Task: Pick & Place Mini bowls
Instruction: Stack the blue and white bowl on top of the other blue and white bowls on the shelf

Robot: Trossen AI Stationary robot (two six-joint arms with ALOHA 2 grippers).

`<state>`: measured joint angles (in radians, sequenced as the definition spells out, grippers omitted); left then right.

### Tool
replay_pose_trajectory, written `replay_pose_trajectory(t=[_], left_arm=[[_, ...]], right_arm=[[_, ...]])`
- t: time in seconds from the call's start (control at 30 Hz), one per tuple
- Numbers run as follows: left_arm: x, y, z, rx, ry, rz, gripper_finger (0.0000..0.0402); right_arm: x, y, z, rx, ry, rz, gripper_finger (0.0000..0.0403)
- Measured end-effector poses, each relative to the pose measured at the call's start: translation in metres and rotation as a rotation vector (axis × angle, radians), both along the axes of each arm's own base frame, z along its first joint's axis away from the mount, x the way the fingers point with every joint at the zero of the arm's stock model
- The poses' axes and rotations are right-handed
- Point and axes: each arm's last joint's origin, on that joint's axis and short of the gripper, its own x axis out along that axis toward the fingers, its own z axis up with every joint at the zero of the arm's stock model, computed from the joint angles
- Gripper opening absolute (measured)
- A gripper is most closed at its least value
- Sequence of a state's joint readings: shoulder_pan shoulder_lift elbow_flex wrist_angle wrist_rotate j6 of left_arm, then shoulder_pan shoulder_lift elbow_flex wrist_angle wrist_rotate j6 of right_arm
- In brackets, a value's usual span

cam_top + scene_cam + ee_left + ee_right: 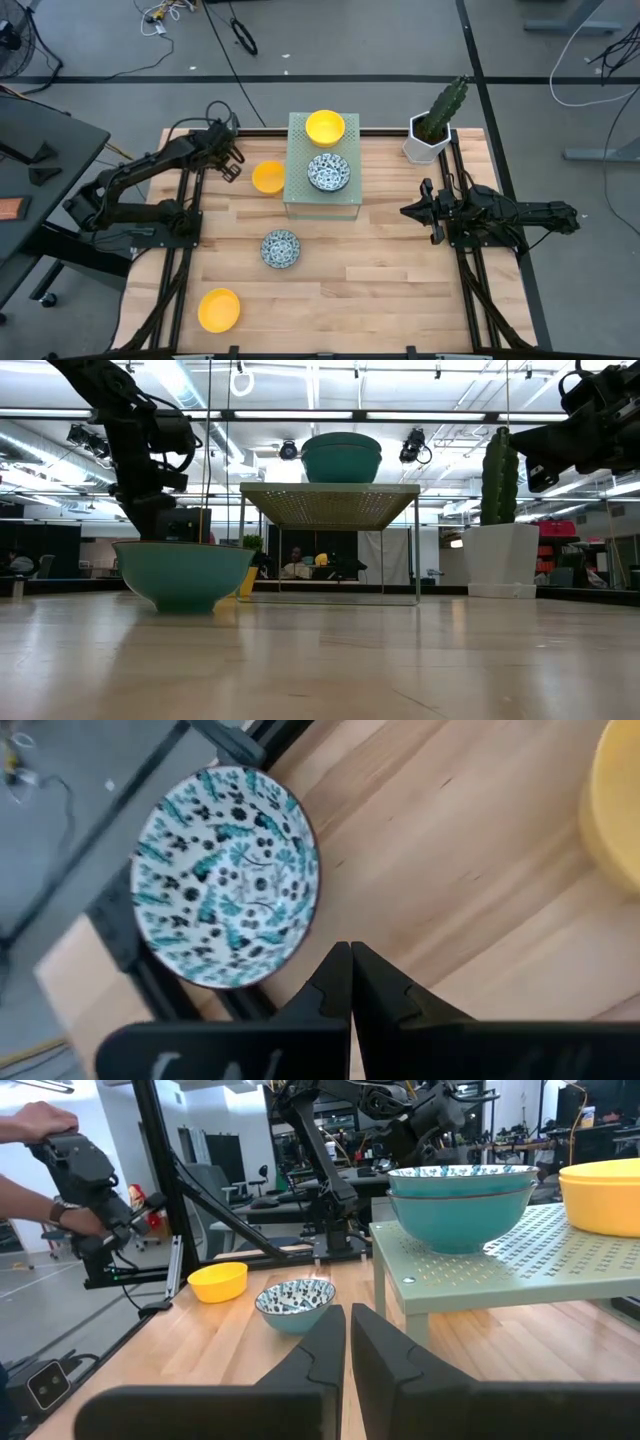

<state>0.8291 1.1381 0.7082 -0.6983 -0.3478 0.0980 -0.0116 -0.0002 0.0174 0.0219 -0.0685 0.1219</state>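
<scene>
A pale green perforated stand (323, 195) holds two stacked yellow bowls (325, 127) and two stacked blue-patterned bowls (328, 172). Another yellow bowl (268, 177) sits on the table by the stand's left side. Another patterned bowl (280, 248) and another yellow bowl (218, 309) sit nearer the front. My left gripper (234, 168) is shut and empty, just left of the yellow bowl by the stand. Its wrist view shows a patterned bowl (225, 878) at the table's edge over the black rail. My right gripper (408, 212) is shut and empty, right of the stand.
A white hexagonal pot with a cactus (430, 138) stands at the far right corner. Black rails run along both table sides. The right wrist view shows a person's hand (45, 1125) on a control device beyond the table's left side. Bare wood lies between the stand and my right gripper.
</scene>
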Motion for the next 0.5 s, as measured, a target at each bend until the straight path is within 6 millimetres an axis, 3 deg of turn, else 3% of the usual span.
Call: replay_pose_trajectory(t=[0.3,0.5], left_arm=[[0.001,-0.005,-0.007,-0.064,0.130,-0.110,0.0009],[0.005,-0.006,-0.011,-0.061,0.173,-0.116,0.0059]], right_arm=[[0.000,0.000,0.000,0.000,0.000,0.000,0.0027],[0.000,0.000,0.000,0.000,0.000,0.000,0.0027]])
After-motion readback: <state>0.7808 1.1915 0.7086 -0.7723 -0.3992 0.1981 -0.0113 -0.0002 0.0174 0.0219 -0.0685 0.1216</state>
